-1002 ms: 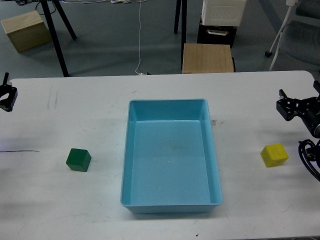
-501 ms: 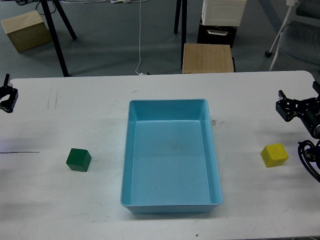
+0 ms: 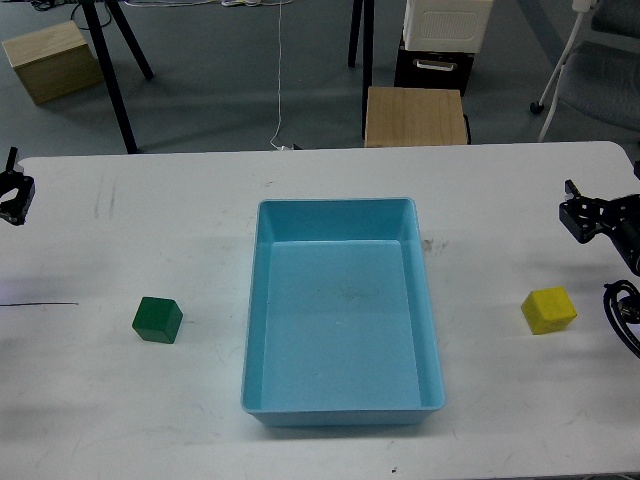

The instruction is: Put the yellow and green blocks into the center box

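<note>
Light-blue tray mid-counter. Green block left of tray, yellow block right of it, both well apart from it. Left gripper far left, right gripper far right; right one fully open, left finger spread cannot be told.

Tray on table, between two blocks.

bench white, faint grey scuffs seen | center box light blue, plain | green block dark green | yellow block bright yellow | left hand black | right hand black | wooden box tan | floor grey-blue
</note>
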{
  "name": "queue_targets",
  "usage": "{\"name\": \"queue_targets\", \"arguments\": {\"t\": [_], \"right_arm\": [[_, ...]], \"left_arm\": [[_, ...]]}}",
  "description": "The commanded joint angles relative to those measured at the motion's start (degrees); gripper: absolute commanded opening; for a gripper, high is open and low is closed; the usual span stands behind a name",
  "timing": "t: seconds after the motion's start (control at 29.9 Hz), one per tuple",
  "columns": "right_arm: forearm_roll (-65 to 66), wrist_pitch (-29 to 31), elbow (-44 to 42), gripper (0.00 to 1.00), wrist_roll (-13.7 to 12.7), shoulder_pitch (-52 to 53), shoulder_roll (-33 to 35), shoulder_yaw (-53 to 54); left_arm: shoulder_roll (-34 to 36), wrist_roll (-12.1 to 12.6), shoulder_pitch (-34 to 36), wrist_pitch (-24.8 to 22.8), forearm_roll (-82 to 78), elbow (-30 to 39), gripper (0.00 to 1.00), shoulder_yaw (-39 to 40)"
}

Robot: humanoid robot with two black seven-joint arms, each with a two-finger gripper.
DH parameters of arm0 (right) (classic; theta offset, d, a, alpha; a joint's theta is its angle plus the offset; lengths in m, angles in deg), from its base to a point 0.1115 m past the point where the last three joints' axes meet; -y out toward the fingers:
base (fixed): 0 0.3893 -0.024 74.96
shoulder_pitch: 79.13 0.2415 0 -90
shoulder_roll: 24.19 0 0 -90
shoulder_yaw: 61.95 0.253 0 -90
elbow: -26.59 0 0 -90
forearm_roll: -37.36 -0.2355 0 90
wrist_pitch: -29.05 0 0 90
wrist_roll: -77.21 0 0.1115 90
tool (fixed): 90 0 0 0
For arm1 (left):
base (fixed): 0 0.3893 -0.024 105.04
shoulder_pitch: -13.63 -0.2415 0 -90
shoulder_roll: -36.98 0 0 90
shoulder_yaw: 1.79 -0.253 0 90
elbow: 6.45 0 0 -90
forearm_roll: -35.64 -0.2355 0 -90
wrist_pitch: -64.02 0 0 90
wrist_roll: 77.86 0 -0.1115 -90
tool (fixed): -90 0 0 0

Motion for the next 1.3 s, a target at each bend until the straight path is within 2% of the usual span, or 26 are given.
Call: {"name": "queue_targets", "arguments": {"t": [0.0,0.1,0.2,0.33,0.43,0.5,0.6,0.77,0.94,1.0,1.14,1.27], "right_arm": [[0.0,0.0,0.0,1.00,-0.1,0.1,0.1,-0.1],[0.9,0.1,0.1,1.00,-0.1,0.1,1.1,-1.3],[5.0,0.1,0.4,1.00,-0.6,0.3,5.7,-2.1],[14.6,0.1,4.2,1.00,-0.9,0.5,16.8,-4.7],[19.1,0.6,4.6,1.00,-2.5,0.8,26.1,-7.3],[24.3,3.0,4.6,1.00,-3.3,1.6,32.0,-10.5],[34.5,3.9,4.7,1.00,-3.2,5.3,37.3,-15.5],[52.3,4.0,8.8,1.00,-3.3,12.8,38.8,-22.1],[65.7,4.7,10.9,1.00,-4.0,18.6,42.5,-23.5],[75.5,6.1,12.0,1.00,-4.1,20.8,43.0,-24.5],[90.5,10.3,15.7,1.00,-3.1,24.4,45.0,-28.9],[98.1,12.6,17.8,1.00,0.7,25.0,45.8,-31.2]], "left_arm": [[0.0,0.0,0.0,0.0,-0.1,0.0,1.00,-0.1],[0.0,0.0,0.0,0.0,-0.1,0.0,1.00,-0.1],[0.0,0.0,0.0,0.0,-0.1,0.0,1.00,-0.1],[0.0,0.0,0.0,0.0,-0.1,0.0,1.00,0.0],[0.0,0.0,0.0,0.0,-0.1,0.0,1.00,0.0],[-0.1,0.1,0.0,0.0,-0.1,0.0,1.00,0.0],[-0.2,0.1,0.1,0.0,-0.1,0.0,1.00,0.0],[-0.2,0.1,0.2,0.0,-0.1,0.1,1.00,-0.1],[0.0,0.1,0.1,0.0,-0.1,0.1,1.00,-0.1],[0.0,0.1,0.1,0.0,-0.1,0.2,1.00,-0.1],[0.0,0.1,0.1,0.0,-0.1,0.3,1.00,-0.1],[-0.2,0.1,0.1,0.0,-0.1,0.3,1.00,-0.1]]}}
